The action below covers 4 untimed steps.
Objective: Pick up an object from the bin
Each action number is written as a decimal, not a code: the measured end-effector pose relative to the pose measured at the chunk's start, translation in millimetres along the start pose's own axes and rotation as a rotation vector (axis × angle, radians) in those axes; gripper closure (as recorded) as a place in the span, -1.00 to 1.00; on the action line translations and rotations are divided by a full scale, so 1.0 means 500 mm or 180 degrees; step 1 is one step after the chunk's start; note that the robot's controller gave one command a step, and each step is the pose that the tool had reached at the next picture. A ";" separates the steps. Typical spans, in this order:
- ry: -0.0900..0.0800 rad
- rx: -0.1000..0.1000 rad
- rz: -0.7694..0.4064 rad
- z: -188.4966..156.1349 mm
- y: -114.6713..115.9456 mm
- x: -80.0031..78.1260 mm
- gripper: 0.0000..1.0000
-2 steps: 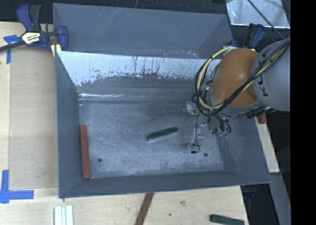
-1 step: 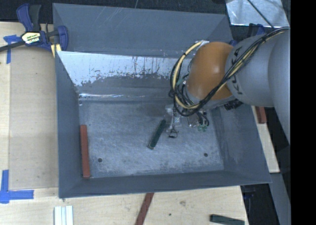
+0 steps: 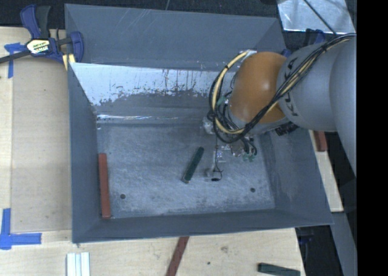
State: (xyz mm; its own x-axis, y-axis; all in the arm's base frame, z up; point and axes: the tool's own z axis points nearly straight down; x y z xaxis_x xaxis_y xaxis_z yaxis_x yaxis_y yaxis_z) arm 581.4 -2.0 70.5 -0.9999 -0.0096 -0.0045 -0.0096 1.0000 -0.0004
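A dark green marker-like stick (image 3: 193, 165) lies slanted on the bin floor near the middle. My gripper (image 3: 215, 173) reaches down just to its right, fingertips close to the floor beside the stick's lower end and apart from it. Nothing shows between the fingers. A long reddish-brown bar (image 3: 104, 185) lies along the left edge of the floor, far from the gripper.
The arm with its orange cover and cables comes in from the right, over the bin's right side. Bare floor spreads between the green stick and the brown bar.
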 end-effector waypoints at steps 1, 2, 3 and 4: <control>0.0000 0.0000 -0.0002 0.000 0.000 0.000 -1.00; 0.0005 -0.0008 -0.1227 -0.003 0.076 0.089 1.00; 0.0005 -0.0007 -0.1228 -0.003 0.076 0.089 1.00; -0.0003 -0.0003 -0.1272 -0.313 0.085 0.056 1.00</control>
